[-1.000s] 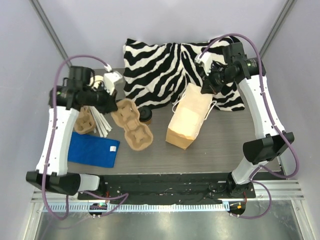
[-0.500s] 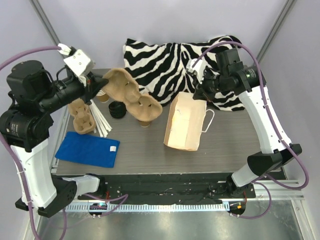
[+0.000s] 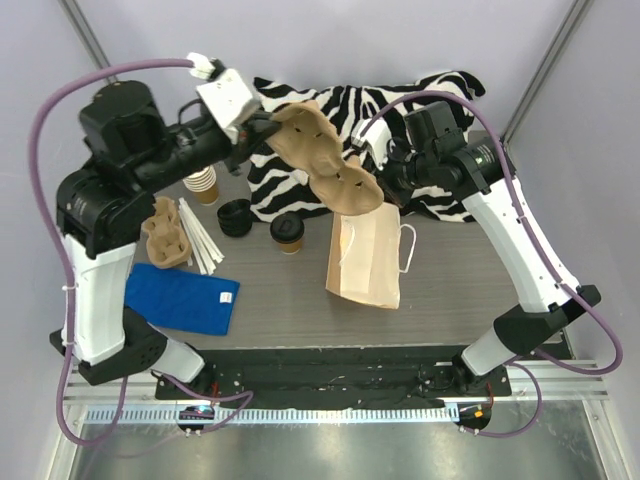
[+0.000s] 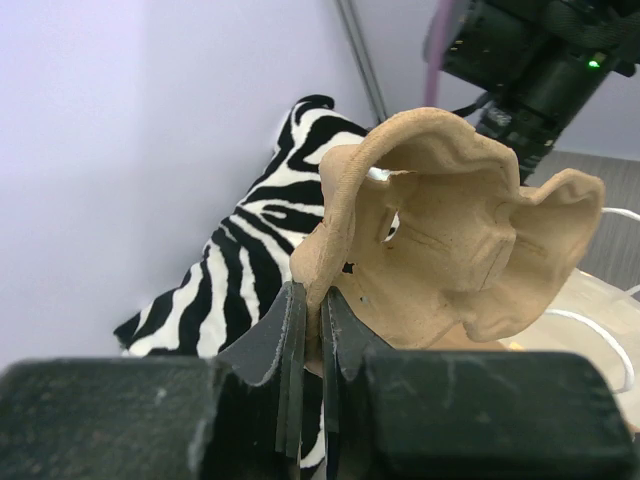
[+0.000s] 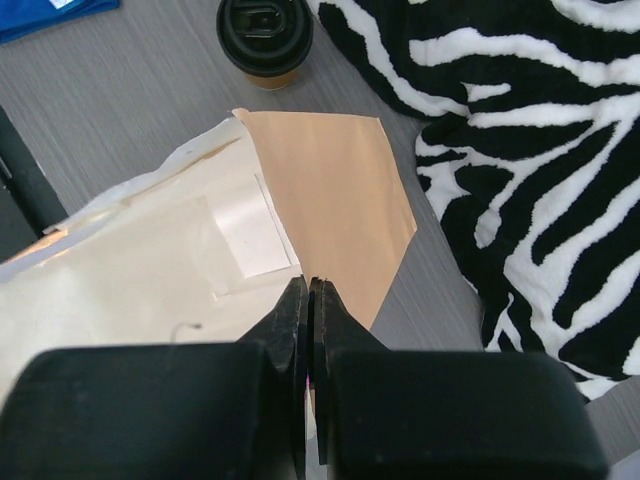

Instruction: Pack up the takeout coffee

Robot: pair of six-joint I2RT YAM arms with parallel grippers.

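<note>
Top external: the takeout coffee (image 3: 288, 231) stands lidded on the bench (image 3: 280, 300), just left of the paper bag (image 3: 362, 262), not yet packed.
Aloft, the left fingers (image 4: 283, 340) clamp the pulp cup carrier (image 4: 450, 250); the right fingers (image 5: 290, 315) pinch the bag's rim. Best to hold the mouth wide and lower the carrier in level.

You've got a black-and-white zebra-striped cloth (image 3: 275, 180) at the desk's (image 3: 280, 295) far edge, a blue towel (image 3: 180, 298) by the near-left corner, a black-lidded brown cup (image 3: 288, 231), and a tan tray (image 3: 325, 168) and bag (image 3: 365, 260).
</note>
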